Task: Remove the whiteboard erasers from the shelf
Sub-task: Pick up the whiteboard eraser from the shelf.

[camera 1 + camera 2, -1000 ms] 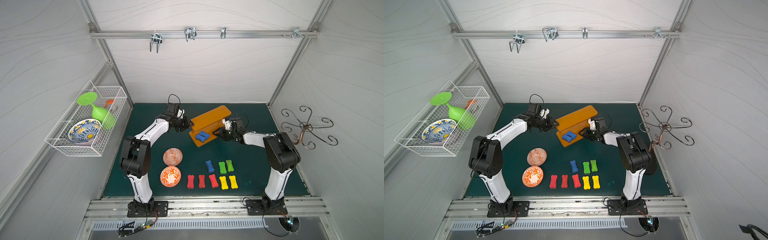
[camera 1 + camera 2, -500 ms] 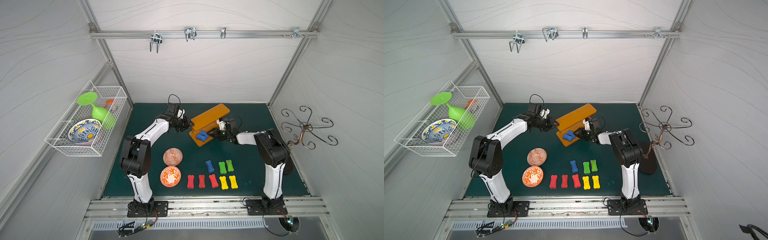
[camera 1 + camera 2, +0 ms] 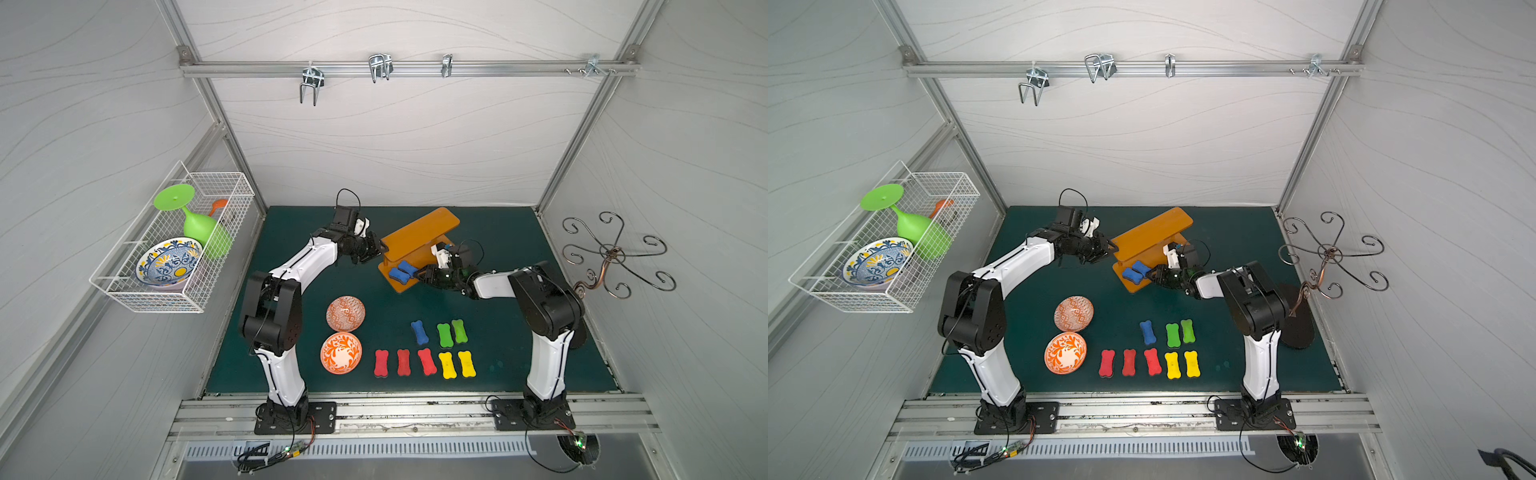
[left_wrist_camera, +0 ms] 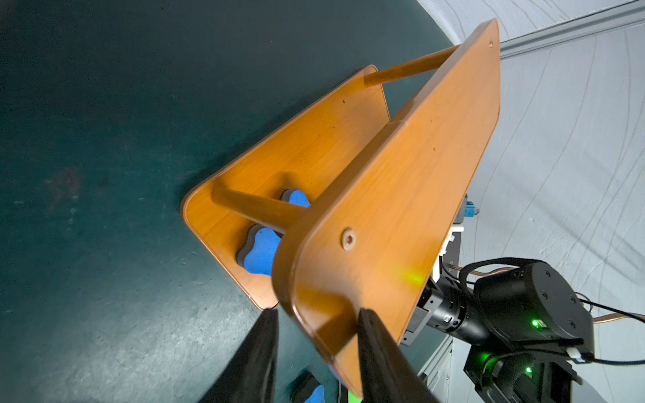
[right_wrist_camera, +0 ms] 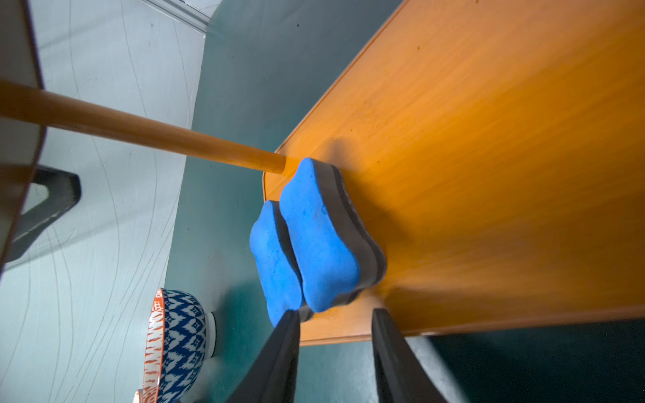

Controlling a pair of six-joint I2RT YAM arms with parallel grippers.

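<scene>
The orange two-tier shelf stands at the back of the green mat. Two blue whiteboard erasers lie side by side on its lower board, close to one corner post. My right gripper is open at that board's edge, with the end of the nearer blue eraser just between its fingertips. My left gripper is at the shelf's left end, shut on a corner of the upper board. Several red, yellow, green and blue erasers lie in rows on the mat in front.
Two orange patterned bowls sit on the mat left of the eraser rows. A white wire basket on the left wall holds a green glass and a painted bowl. A scrolled metal stand rises at the right.
My right gripper has moved left along the shelf's front up to the blue erasers, and its jaws have narrowed a little. The left arm has stayed put, but the shelf has turned slightly.
</scene>
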